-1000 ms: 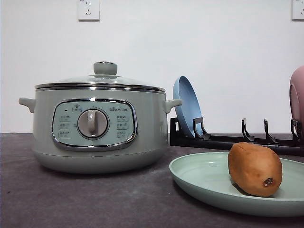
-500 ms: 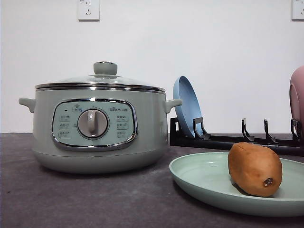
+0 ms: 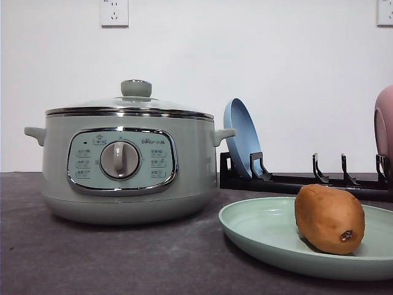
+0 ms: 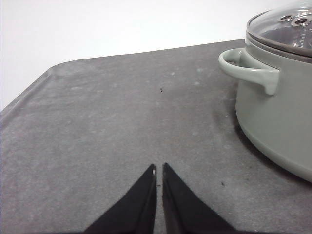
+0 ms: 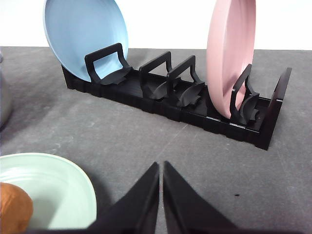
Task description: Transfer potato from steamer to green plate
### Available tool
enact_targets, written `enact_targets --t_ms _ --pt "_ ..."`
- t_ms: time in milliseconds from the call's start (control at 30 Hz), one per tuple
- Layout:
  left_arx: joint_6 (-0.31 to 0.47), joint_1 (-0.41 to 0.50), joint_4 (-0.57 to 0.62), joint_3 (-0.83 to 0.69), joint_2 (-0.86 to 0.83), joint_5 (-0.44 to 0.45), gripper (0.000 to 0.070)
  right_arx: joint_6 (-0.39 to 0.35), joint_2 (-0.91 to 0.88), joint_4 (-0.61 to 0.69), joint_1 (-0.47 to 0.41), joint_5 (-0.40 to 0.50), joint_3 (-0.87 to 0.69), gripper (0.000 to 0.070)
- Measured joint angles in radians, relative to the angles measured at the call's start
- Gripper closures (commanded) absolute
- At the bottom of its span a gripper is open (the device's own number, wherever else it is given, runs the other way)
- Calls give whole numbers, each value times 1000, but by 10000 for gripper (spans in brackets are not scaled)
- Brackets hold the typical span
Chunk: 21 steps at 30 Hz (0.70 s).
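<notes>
The fist-sized oval brown-orange potato lies on the wide pale mint-green plate, its long axis running roughly front to back with the dark spot turned toward the front. By the look of things the transfer is done. The large round sage-green steamer stands to the left of the plate, well apart from it, its knobbed glass lid seated.

The right hand hangs low over the dark grey counter with its 2 black fingers pressed together on nothing; the potato and plate rim sit just beside it on its left. This arm is the nearer one. The left hand, likewise drawn together and empty, hovers over bare counter with the steamer's side handle off to its right.

Behind the plate a black slotted rack holds 1 blue plate and 1 pink plate upright. Nothing stands between either hand and the plate.
</notes>
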Motion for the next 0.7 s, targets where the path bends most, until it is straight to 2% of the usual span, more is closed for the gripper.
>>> enact_targets --t_ms 700 --pt "0 0 0 0 0 0 685 0 0 0 0 0 0 700"
